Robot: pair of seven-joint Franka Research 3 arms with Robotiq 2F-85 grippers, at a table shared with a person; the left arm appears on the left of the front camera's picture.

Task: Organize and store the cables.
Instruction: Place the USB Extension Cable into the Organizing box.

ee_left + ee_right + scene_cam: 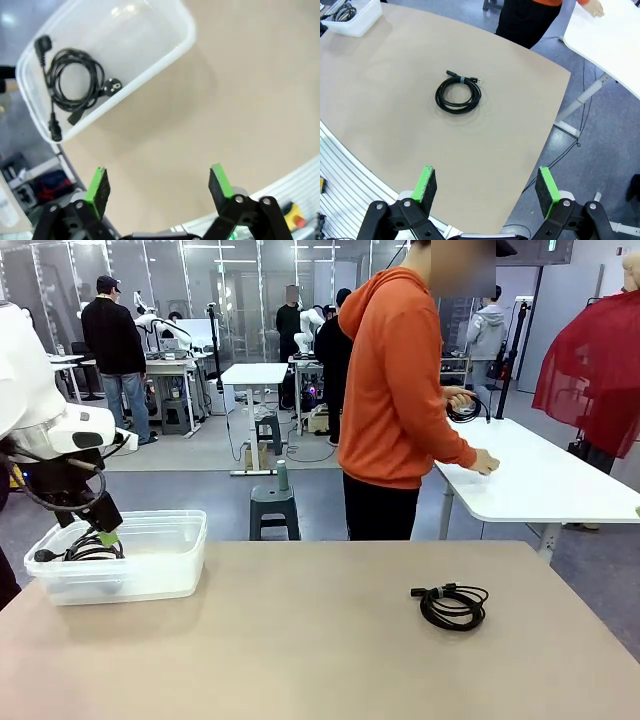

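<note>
Three coils are counted: a loose coil at lower right, connectors pointed left and right; a binned coil in the tub at left; a third coil in the person's hand. The left gripper and right gripper are spread wide, empty.

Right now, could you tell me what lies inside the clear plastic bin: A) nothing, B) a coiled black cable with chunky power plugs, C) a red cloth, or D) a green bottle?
B: the left wrist view shows the coiled black cable lying in the clear plastic bin.
</note>
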